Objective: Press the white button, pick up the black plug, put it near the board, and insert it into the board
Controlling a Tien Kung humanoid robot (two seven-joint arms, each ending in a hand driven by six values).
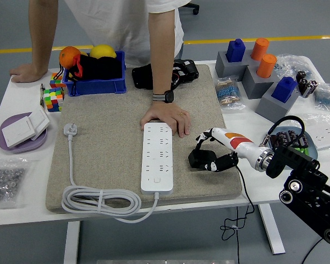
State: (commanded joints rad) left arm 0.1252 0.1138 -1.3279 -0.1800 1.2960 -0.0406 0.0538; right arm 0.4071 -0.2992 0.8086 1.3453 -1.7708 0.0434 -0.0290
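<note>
Meanwhile, Right Hand Closed Around the Black Plug

Meanwhile the right hand (pixel 212 153) reached in from the right, its fingers (pixel 202 138) curled over the black plug (pixel 201 159) and gripping it on the beige mat (pixel 104 137). That plug sat just to the right of the white power strip (pixel 157 157), apart from it. At the strip's far end a person's hand (pixel 168 118) pressed flat, touching it. The strip's white cable (pixel 99 199) lay coiled near the mat's front edge.
</note>
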